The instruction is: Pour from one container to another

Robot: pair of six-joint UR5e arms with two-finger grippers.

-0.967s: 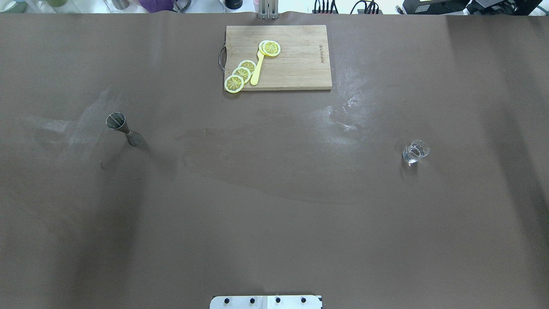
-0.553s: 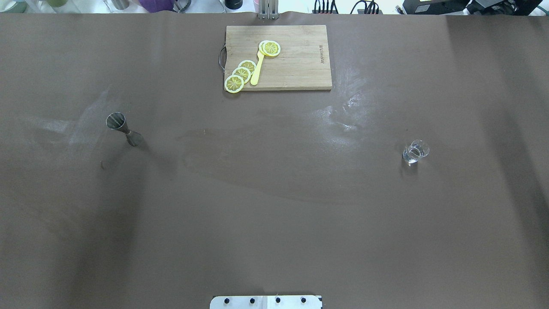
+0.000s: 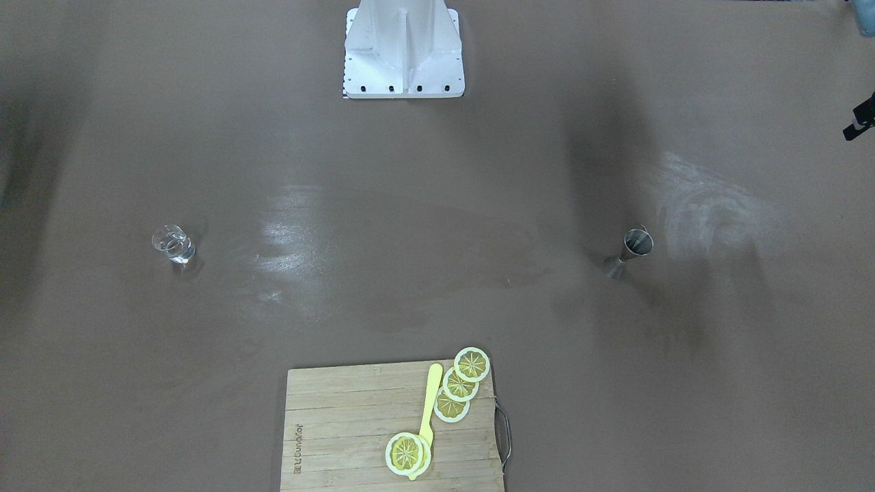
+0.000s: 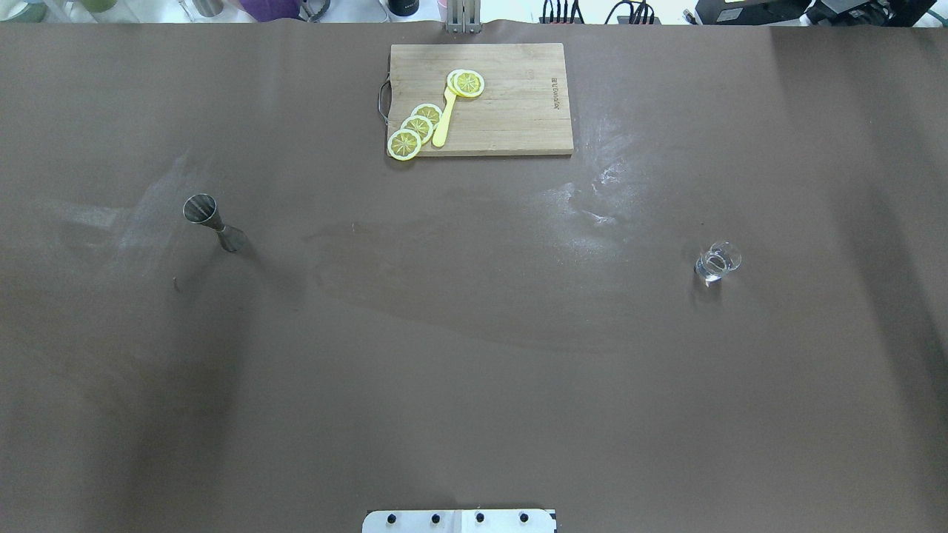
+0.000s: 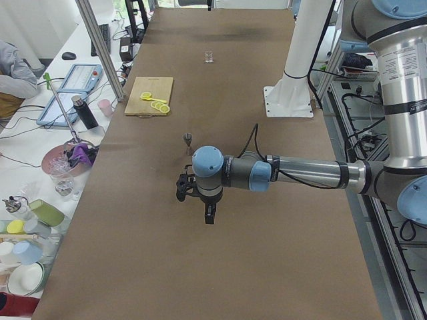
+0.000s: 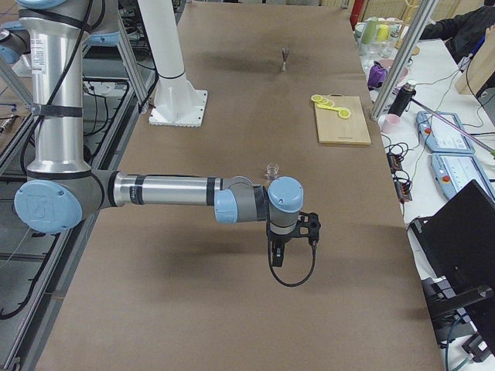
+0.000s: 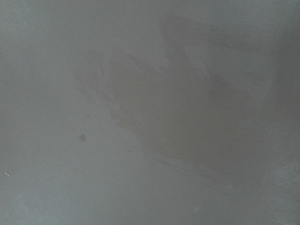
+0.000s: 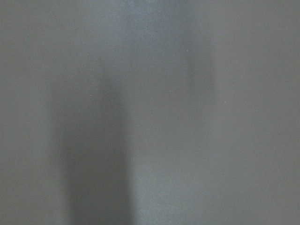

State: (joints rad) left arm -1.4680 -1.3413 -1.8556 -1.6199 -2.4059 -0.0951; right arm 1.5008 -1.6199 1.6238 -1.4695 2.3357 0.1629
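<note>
Above the brown desk [image 4: 474, 348], my left gripper [image 5: 209, 217] hangs pointing down. It shows only from the side, so I cannot tell whether its jaws are apart or together. Its wrist camera sees nothing but bare desk cover. My right gripper [image 6: 277, 260] hangs the same way over the other half, and I cannot tell its state either.

Neither gripper touches anything. The metal measuring cup [image 4: 215, 225] stands upright on my left side, a little beyond the left gripper. The small glass [image 4: 717, 261] stands upright on my right side, just past my right arm. It may hold a little clear liquid, but I cannot be sure.

The two containers are well apart, one in each arm's half, which I take as the reason for the layout: each arm lifts its own vessel and the two meet nearer the middle for the pour. The pour has not begun.

At the far edge, clear of that middle ground, lies a wooden cutting board [image 4: 511, 111] with lemon slices [image 4: 416, 127] and a yellow stick [image 4: 444, 122]. I judge these to be props with no part in the task.
</note>
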